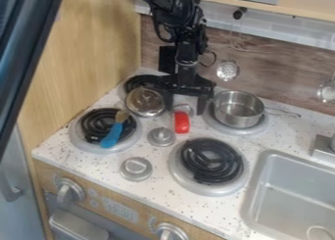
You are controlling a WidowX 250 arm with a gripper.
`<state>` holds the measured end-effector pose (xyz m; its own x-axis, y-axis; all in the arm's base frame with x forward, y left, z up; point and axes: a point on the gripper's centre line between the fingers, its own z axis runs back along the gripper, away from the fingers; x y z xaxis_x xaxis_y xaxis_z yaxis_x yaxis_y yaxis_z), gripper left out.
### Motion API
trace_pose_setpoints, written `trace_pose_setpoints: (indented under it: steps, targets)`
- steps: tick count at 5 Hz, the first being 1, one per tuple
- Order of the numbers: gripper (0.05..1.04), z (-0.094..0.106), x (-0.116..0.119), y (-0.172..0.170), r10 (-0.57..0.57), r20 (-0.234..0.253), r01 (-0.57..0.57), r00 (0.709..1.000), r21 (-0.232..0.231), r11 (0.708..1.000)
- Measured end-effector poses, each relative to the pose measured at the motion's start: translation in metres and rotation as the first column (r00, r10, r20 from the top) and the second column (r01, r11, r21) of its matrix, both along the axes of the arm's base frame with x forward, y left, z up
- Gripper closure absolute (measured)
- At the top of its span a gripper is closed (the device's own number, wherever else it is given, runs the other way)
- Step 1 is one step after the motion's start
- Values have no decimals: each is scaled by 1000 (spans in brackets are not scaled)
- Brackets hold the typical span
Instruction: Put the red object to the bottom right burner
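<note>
We had the tool (185,112) released, fingers apart, by the red object (181,123), which lay on the counter (159,189) between the pot (238,109) and the lid (145,102). We judged it best to centre, descend straight and close gently, touching neither.

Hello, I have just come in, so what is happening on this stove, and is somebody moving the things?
A black robot arm hangs over the back of the toy stove, with its gripper open near the red object. It does not seem to hold it. The red object lies on the counter between the burners, not yet on the bottom right burner. A metal pot sits on the back right burner, and a blue-handled utensil lies on the front left one.
</note>
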<state>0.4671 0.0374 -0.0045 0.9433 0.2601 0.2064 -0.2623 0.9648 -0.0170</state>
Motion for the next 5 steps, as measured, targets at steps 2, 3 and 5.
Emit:
trace_pose_setpoints:
  steps: [2,3,5]
  targets:
    - [85,-22,-1,13,88,-44,-88,995,-4,996]
    - [85,-26,-1,12,115,-43,-116,992,-11,993]
    - [141,-33,-1,11,145,-43,-147,988,-24,989]
